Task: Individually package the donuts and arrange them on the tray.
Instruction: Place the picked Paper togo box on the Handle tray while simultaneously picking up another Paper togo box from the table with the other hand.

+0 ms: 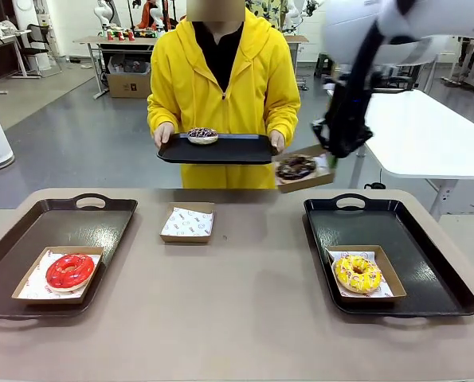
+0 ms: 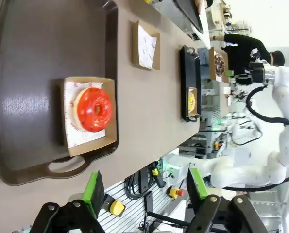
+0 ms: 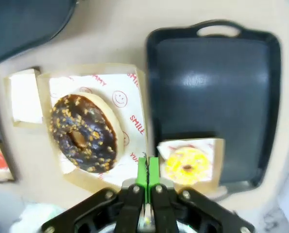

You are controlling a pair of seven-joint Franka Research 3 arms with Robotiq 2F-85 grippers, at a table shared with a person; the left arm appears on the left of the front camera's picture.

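Observation:
My right gripper [image 1: 330,159] is shut on the rim of a cardboard box [image 1: 310,181] carrying a chocolate-glazed donut [image 1: 295,167], held in the air above the table's far right. In the right wrist view, this gripper [image 3: 147,171] pinches the box edge beside that donut [image 3: 83,133]. A yellow sprinkled donut [image 1: 357,272] lies boxed on the right tray [image 1: 428,263]. The red donut [image 1: 69,270] lies boxed on the left tray [image 1: 29,231]. My left gripper [image 2: 145,187] hangs open high off to the side of the red donut [image 2: 93,109]. A dark donut with pale sprinkles [image 1: 202,134] sits on a black tray [image 1: 244,149] that the person holds.
An empty paper-lined box [image 1: 187,223] stands at the table's middle far side. The person in a yellow hoodie stands at the far edge, both hands on their tray. A white table [image 1: 428,135] stands behind on the right.

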